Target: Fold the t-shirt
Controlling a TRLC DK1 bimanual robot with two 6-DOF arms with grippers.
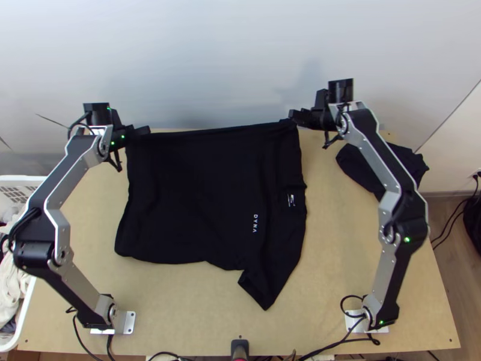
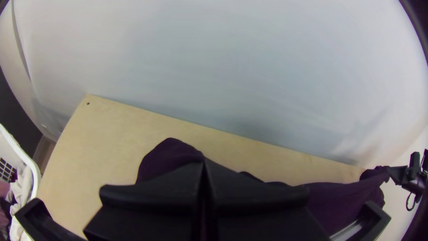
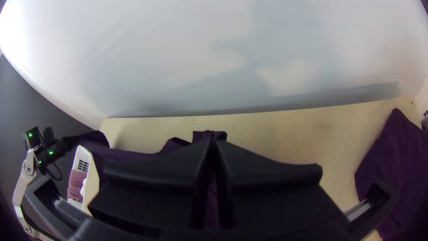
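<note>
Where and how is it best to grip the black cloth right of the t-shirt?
Probably the left end of the black cloth, coming down from the side of the t-shirt: it sticks out past the right arm, which crosses above.

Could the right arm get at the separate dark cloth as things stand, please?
Probably not: its gripper is shut on the t-shirt. Once freed, it likely could, as the cloth lies close by.
</note>
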